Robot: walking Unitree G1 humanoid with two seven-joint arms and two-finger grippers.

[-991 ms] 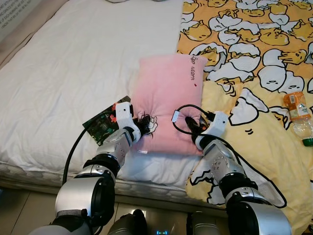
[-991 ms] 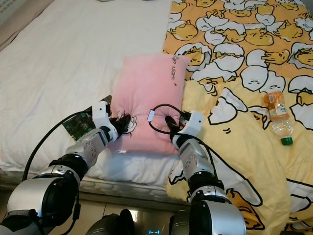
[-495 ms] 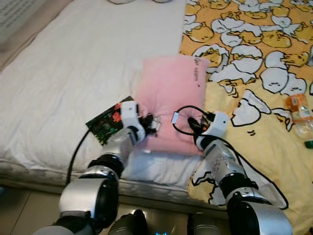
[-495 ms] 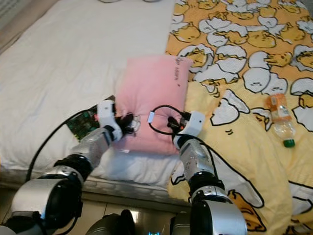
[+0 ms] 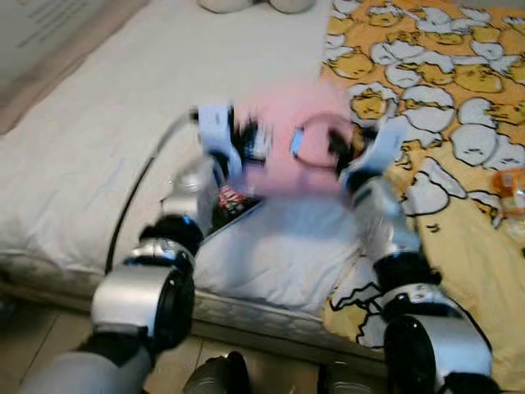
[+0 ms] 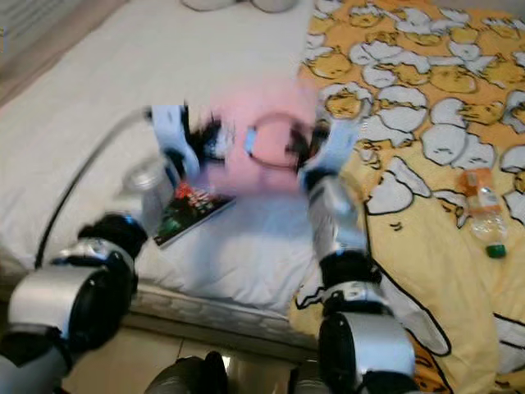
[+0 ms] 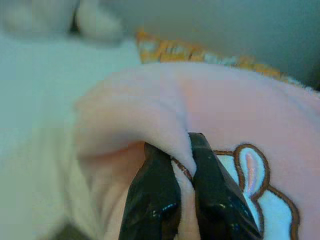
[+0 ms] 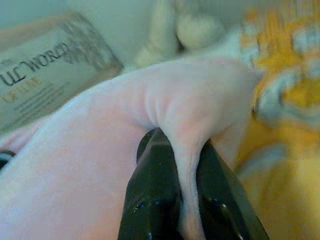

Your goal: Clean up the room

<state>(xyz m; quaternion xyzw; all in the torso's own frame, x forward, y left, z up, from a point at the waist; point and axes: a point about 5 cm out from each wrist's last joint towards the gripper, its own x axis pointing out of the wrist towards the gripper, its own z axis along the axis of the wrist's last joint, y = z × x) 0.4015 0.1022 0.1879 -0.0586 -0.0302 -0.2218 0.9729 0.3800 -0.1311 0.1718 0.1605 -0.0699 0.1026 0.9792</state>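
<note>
A pink pillow hangs blurred above the white bed, held up at its sides by both grippers. My left gripper is shut on its left side; in the left wrist view the black fingers pinch a fold of pink fabric beside an embroidered patch. My right gripper is shut on the right side, where the right wrist view shows its fingers clamping a pink fold.
A small dark packet lies on the white sheet below the pillow. A yellow patterned blanket covers the bed's right half, with a plastic bottle lying on it. The bed edge and floor are near my legs.
Both grippers have lifted the pink pillow off the bed and carried it up and away from me. The dark packet beneath it is uncovered. The camera has shifted too.
</note>
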